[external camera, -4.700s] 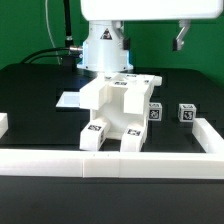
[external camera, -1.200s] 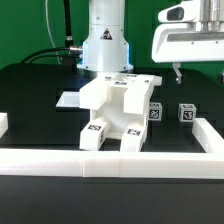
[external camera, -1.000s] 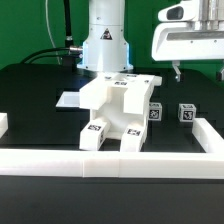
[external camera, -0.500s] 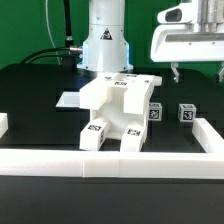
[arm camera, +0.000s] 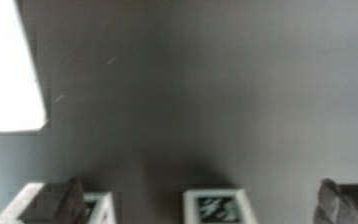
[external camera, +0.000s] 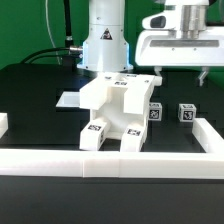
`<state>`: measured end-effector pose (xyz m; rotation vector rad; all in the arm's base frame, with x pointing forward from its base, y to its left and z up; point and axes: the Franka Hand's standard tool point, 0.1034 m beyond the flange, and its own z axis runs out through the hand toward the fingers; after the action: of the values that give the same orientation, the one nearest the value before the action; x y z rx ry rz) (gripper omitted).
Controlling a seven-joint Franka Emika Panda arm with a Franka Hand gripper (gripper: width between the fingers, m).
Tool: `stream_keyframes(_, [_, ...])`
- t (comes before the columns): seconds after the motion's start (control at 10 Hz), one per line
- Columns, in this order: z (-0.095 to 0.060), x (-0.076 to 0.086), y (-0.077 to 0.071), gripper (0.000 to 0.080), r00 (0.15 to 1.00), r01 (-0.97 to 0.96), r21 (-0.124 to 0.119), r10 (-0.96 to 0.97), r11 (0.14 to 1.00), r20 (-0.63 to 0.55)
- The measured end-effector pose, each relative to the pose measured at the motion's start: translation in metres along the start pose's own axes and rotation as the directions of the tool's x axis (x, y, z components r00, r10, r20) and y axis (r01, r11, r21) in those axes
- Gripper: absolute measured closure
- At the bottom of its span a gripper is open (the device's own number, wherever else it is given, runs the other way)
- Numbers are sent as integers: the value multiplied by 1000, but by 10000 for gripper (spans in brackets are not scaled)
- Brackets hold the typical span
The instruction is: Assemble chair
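The partly built chair (external camera: 118,108), glossy white with small tags, stands in the middle of the black table. Two small tagged white blocks (external camera: 155,112) (external camera: 186,113) sit to the exterior view's right of it. My gripper (external camera: 180,73) hangs open above these two blocks, well clear of them, with nothing between its fingers (external camera: 158,72). In the wrist view the gripper (arm camera: 201,206) looks down on one tagged block (arm camera: 217,207) between the fingertips and a second block (arm camera: 98,208) beside one finger (arm camera: 51,204). A blurred white part (arm camera: 5,70) of the chair shows at the edge.
A long low white border wall (external camera: 110,161) runs along the table's front and turns back at both ends. The marker board (external camera: 68,99) lies flat behind the chair on the exterior view's left. The robot's base (external camera: 105,45) stands behind the chair.
The gripper has moved down, staying open. It now hangs above the two small blocks. The parts on the table have not moved.
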<state>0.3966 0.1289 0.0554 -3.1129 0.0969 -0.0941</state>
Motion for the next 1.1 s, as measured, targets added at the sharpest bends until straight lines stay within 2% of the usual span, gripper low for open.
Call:
stream_keyframes(0.2, [-3, 20, 22, 150, 1000, 30, -4, -30, 1000, -4])
stream_keyframes(0.4, [-3, 33, 31, 150, 999, 32, -4, -32, 999, -11])
stream_keyframes(0.9, [-5, 56, 28, 150, 999, 36, -2, -36, 999, -34])
stream_keyframes(1.1, [-5, 55, 23, 150, 1000, 12, 2, -12, 1000, -18])
